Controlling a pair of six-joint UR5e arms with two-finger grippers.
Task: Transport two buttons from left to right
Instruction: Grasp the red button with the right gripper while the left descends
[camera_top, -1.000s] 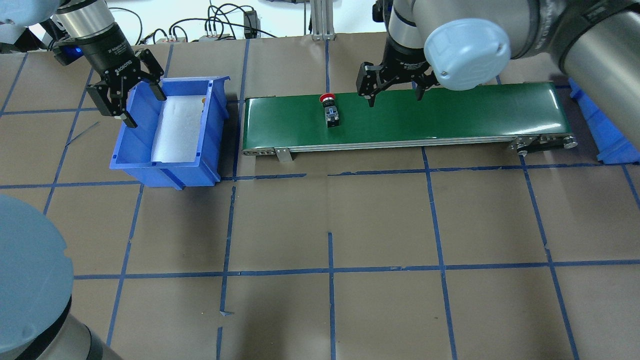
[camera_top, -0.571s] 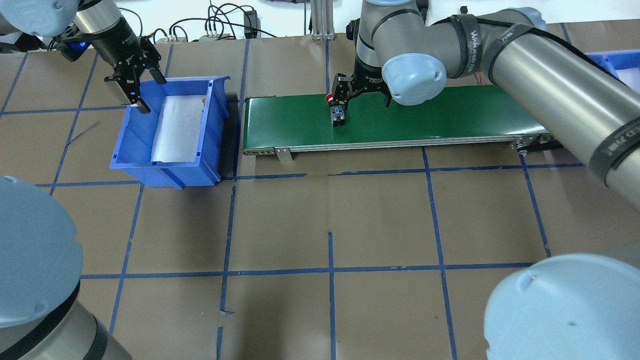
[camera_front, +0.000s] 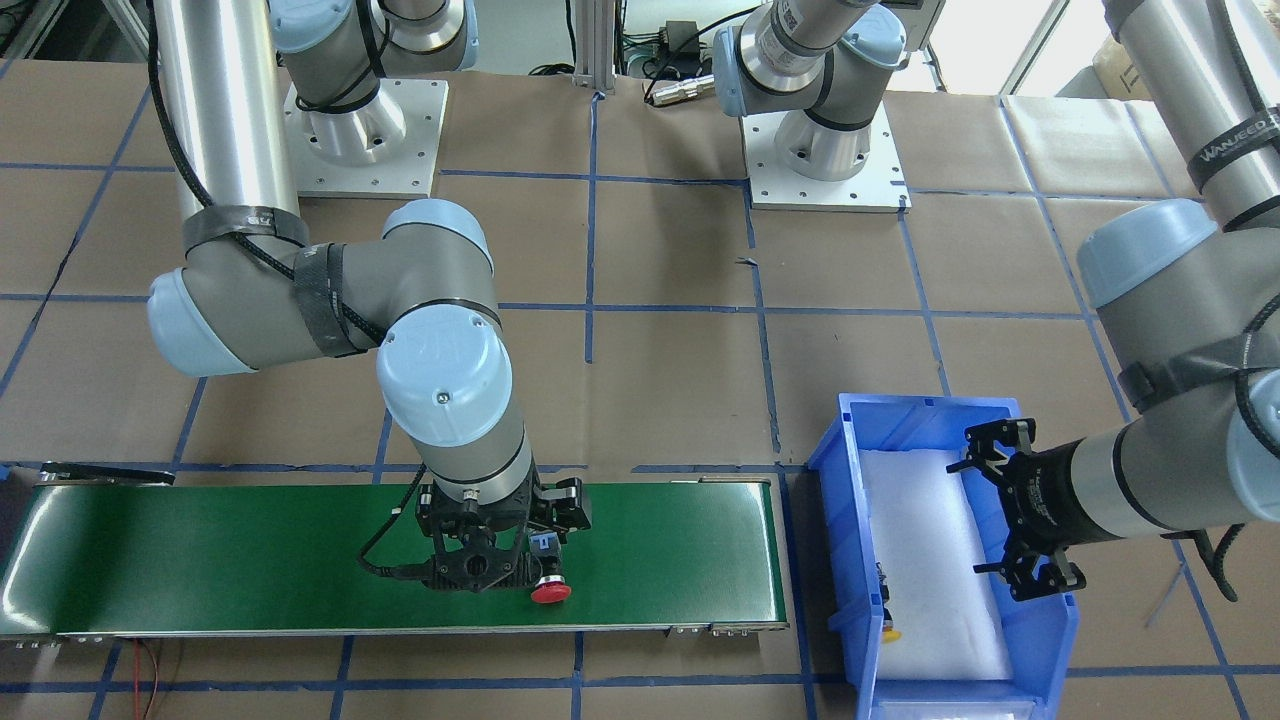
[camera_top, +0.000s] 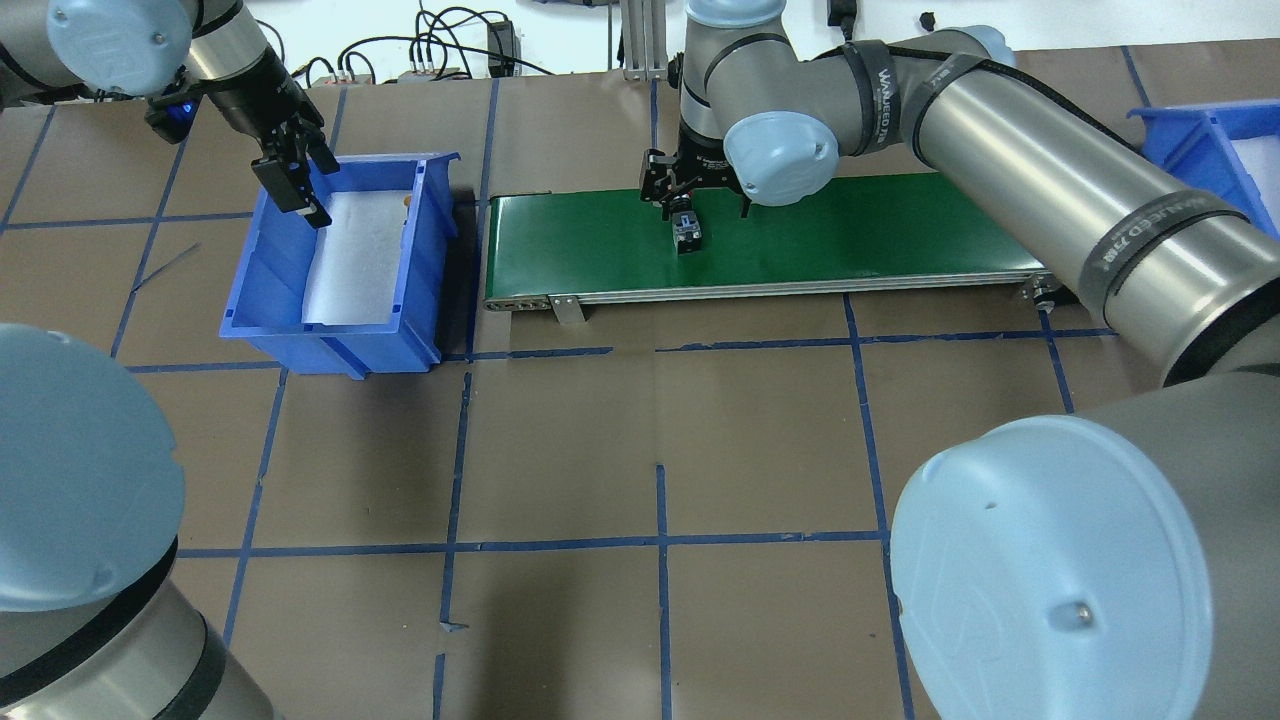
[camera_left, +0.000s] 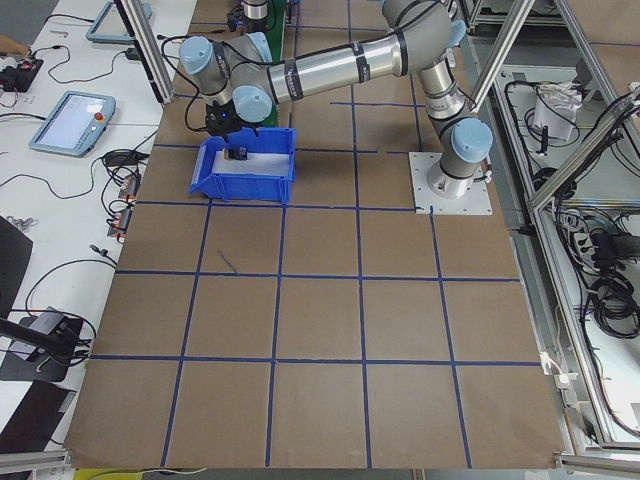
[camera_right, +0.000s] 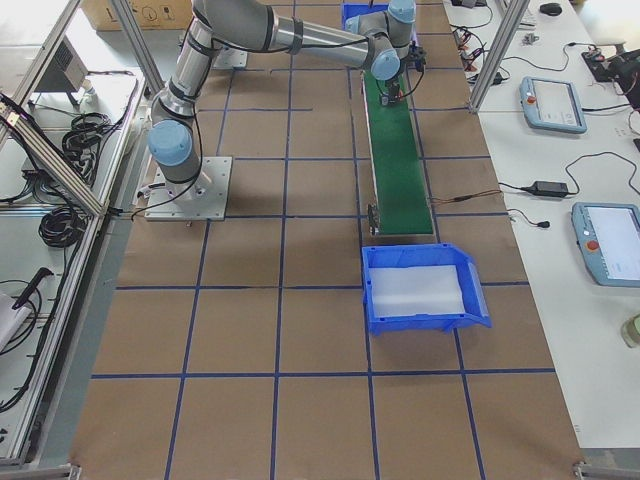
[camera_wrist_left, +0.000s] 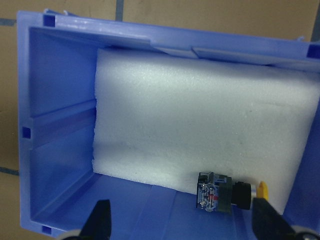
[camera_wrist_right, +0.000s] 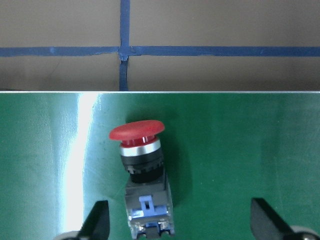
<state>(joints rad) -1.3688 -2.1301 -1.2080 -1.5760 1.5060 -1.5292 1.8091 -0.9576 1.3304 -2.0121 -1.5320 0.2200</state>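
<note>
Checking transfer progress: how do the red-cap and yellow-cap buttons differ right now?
Cap: red button red, yellow button yellow.
Place: red button lies on the green belt; yellow button in the blue bin, beside the foam.
Arm: right end effector is over the red button, left end effector over the yellow button.
Shared: on their sides, dark blocky bodies, both end effectors open.

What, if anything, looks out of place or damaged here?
Nothing looks spilled or damaged. The red button lies on its side on the green conveyor belt, and the yellow button lies on its side at the edge of the foam pad in the blue bin.
</note>
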